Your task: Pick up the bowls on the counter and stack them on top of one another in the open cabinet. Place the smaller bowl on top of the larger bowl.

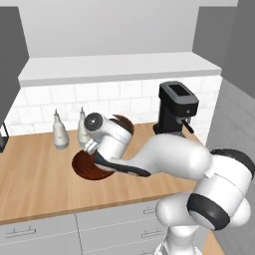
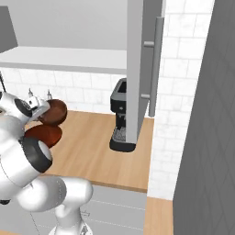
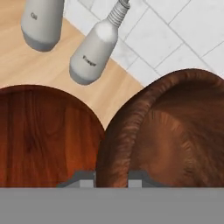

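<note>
Gripping: two-finger gripper (image 3: 112,178) at the frame's bottom edge, clenched on the rim of the small deep dark-brown wooden bowl (image 3: 175,131), lower right.
Wide bowl: shallow reddish-brown wooden bowl (image 3: 43,135), lower left, on the light wood-grain counter (image 3: 17,65).
Bottles: two white bottles (image 3: 94,50), upper left.

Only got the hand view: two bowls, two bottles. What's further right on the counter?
Observer: A black coffee machine stands on the counter, right of the smaller bowl.
Operator: Where's the open cabinet?
Observer: Above the tiled wall; the open cabinet's white ledge runs over the bowls.
Operator: Its door?
Observer: In the right base view, a grey door with a bar handle hangs in front of the coffee machine.
</note>
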